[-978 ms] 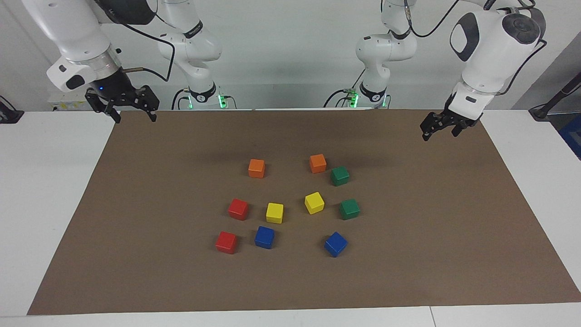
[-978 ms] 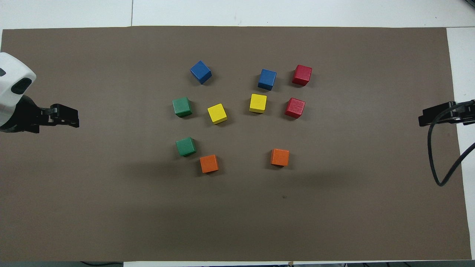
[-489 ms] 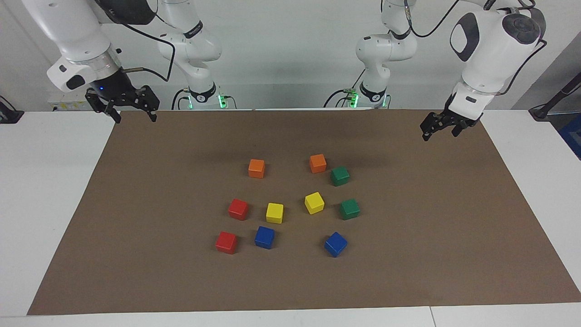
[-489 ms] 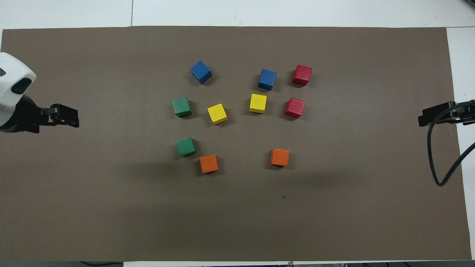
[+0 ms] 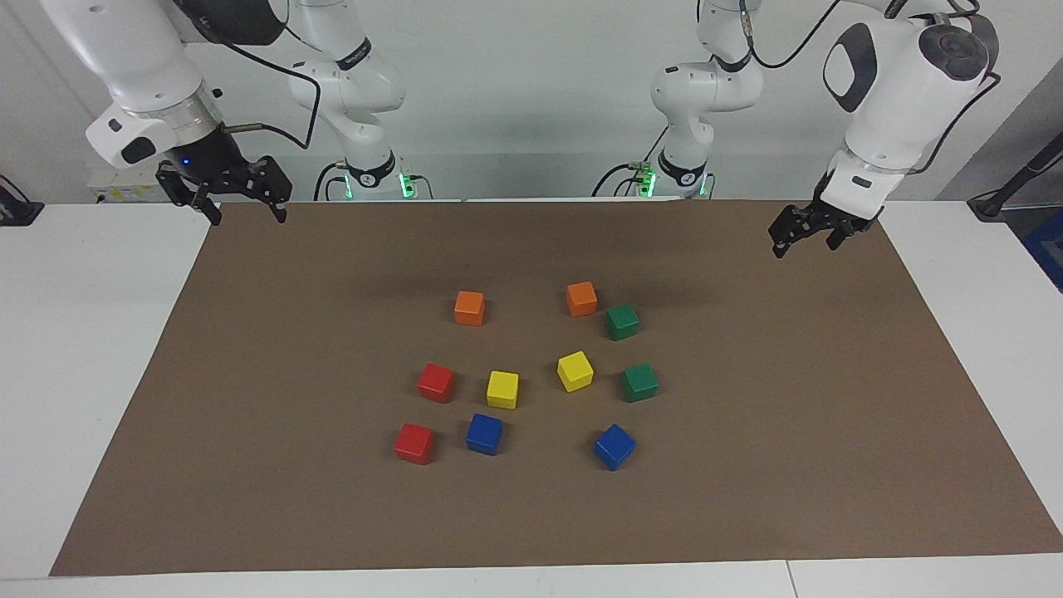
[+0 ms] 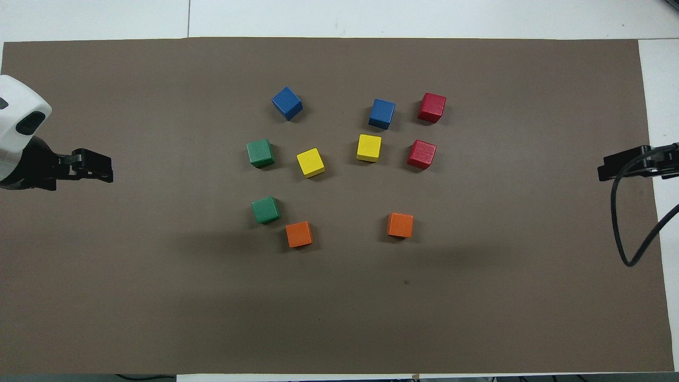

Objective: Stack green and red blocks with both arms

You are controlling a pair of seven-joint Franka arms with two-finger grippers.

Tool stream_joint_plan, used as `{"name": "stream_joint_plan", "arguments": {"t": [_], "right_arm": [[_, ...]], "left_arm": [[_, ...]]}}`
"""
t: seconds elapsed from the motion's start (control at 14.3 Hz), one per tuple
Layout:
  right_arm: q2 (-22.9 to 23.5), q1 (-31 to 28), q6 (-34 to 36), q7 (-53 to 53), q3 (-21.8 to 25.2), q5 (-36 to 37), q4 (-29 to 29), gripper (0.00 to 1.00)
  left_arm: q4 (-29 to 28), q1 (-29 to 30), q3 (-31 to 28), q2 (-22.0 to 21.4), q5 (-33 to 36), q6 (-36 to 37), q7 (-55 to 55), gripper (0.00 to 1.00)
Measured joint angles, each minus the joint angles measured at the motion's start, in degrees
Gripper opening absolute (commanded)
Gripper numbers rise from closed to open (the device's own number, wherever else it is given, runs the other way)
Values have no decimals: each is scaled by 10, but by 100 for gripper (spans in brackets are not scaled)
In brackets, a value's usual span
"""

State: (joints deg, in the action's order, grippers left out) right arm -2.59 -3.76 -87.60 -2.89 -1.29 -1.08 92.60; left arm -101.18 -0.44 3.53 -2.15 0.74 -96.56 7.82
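Brown matting (image 5: 789, 432) covers the white table (image 5: 91, 349), and ten cubes sit in a loose cluster at its middle, none stacked. One green block (image 5: 622, 321) lies just beside an orange cube (image 5: 581, 298); the other green block (image 5: 639, 382) lies farther from the robots, next to a yellow cube (image 5: 575, 370). Both are toward the left arm's end of the cluster. At the right arm's end are the two red blocks: one red (image 5: 436, 382) beside the second yellow cube (image 5: 502, 389), the other red (image 5: 413, 443) beside a blue cube (image 5: 484, 433). A second blue cube (image 5: 614, 446) and a second orange cube (image 5: 469, 307) complete the set.

The left gripper (image 5: 804, 236) hangs near the middle of the mat's edge at its own end, fingers wide apart and empty. The right gripper (image 5: 241, 206) hangs near the middle of the mat's edge at its own end, also wide and empty. Both are well apart from every block.

Stacking has not begun, so the step in hand looks like the first reach. Each arm probably needs to come down over a block of the pair at its own end; the green one touching-close to the orange cube likely needs a careful approach to avoid nudging its neighbour.
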Motion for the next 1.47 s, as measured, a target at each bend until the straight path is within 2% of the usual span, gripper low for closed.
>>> {"name": "stream_joint_plan", "arguments": {"t": [0.21, 0.49, 0.7, 1.12, 1.47], "right_arm": [[-5, 24, -24, 49, -1, 0, 23, 100], [-7, 97, -156, 221, -3, -1, 126, 100], [24, 136, -244, 307, -5, 0, 174, 100], [126, 155, -367, 384, -5, 0, 180, 100], [160, 165, -404, 395, -5, 0, 178, 100]], "left_arm": [[0, 0, 0, 0, 0, 0, 0, 100], [0, 0, 0, 0, 0, 0, 0, 100], [0, 0, 0, 0, 0, 0, 0, 100], [0, 0, 0, 0, 0, 0, 0, 100], [0, 0, 0, 0, 0, 0, 0, 100]]}}
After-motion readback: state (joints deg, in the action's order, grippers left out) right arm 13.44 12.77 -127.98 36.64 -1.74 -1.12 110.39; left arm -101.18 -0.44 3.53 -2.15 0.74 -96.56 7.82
